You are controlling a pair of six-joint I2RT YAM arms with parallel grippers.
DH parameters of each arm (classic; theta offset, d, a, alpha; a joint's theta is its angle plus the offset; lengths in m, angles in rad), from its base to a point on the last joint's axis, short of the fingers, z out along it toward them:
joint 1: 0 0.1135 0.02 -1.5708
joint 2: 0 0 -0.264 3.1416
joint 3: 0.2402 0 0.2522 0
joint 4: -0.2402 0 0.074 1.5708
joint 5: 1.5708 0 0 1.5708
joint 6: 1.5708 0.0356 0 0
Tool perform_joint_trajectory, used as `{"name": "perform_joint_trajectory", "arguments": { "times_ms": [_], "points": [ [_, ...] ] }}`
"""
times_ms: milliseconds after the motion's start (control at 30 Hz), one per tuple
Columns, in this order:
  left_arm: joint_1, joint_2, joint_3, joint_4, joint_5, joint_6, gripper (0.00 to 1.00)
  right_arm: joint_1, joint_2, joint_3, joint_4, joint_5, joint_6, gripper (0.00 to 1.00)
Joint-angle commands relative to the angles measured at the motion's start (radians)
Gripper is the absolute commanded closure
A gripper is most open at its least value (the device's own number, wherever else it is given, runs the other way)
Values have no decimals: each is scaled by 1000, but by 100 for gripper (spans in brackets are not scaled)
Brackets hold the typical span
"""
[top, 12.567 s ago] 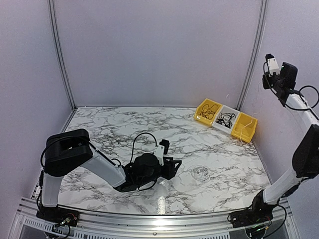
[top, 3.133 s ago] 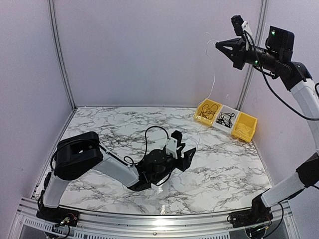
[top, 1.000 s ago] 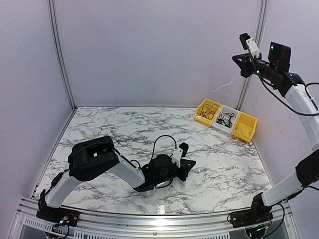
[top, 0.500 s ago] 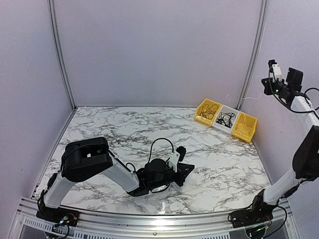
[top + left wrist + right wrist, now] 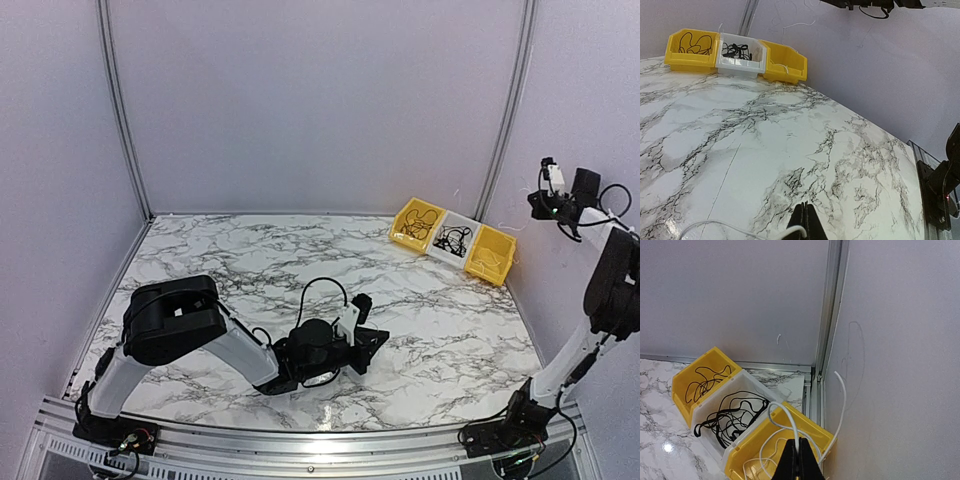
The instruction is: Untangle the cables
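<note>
marble table (image 5: 230, 255) | far right corner: left yellow bin (image 5: 398, 232), white bin (image 5: 440, 255), right yellow bin (image 5: 483, 272), touching in a row

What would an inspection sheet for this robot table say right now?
Surface: glossy marble-pattern table.
Job's things: black cables in the white bin and left yellow bin; white cables in the right yellow bin.
Clutter: nothing seen.
Grippers: left gripper low on the table, shut on a white strand; right gripper raised by the right wall, shut on a white cable above the right yellow bin.
Cables: thick black arm cable arching over the left wrist.
Surroundings: plain pale walls, metal corner posts.
</note>
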Motion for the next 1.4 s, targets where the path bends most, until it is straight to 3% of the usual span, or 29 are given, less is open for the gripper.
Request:
{"name": "perform_joint_trajectory", "arguments": {
  "times_ms": [0,233,767,867,967,1100,1267,1367],
  "points": [
    [-6,-16,-3,39,-14,-11,98,-1,75,37,-21,-54,-28,100],
    [-6,-4,4,38,-16,-14,98,-2,116,45,-44,-104,-27,100],
    [-6,4,11,39,-12,-22,98,1,310,117,-209,-19,-81,100],
    [-6,6,14,38,-10,-23,98,4,323,117,-238,-31,-101,92],
    [-6,10,17,38,-8,-25,98,5,313,113,-255,-40,-115,74],
    [-6,10,17,37,-8,-24,98,5,264,89,-262,-37,-133,58],
    [-6,2,16,38,-9,-21,98,5,189,52,-290,-60,-148,55],
    [-6,-35,-3,39,-1,-3,98,21,82,-36,-287,-156,-198,55]
  ]
}}
